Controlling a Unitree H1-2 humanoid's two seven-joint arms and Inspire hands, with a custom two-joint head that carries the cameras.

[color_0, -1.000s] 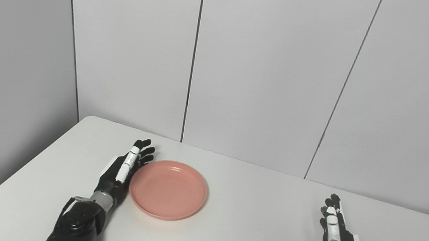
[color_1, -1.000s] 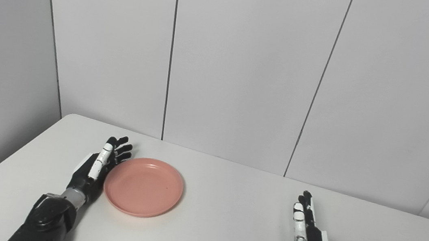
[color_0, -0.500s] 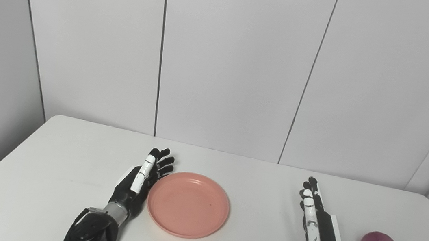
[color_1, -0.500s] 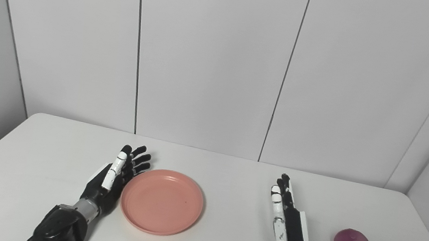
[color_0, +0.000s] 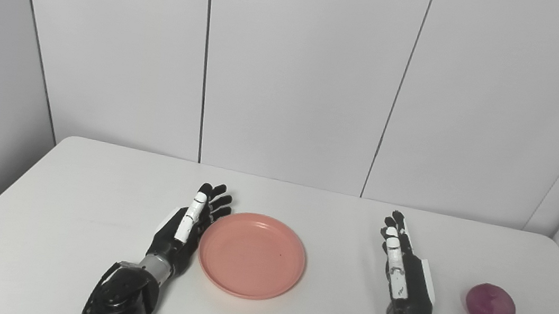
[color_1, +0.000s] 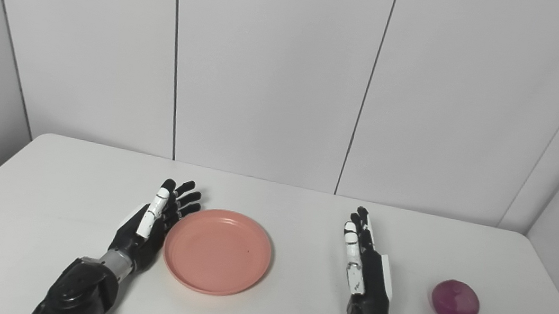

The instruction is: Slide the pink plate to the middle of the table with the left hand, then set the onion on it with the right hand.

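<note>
A white table (color_0: 92, 208) spans the view in front of grey wall panels (color_0: 300, 74). The pink plate (color_0: 252, 255) lies flat a little left of the table's middle, empty. The left hand (color_0: 185, 231) stands on edge against the plate's left rim — fingers straight and spread, holding nothing, its palm side touching or just beside the rim. The right hand (color_0: 406, 279) rests well right of the plate, also flat and extended, fingers apart and empty. The purple onion (color_0: 490, 305) sits on the table near the right hand — apart from it, towards the right edge.
</note>
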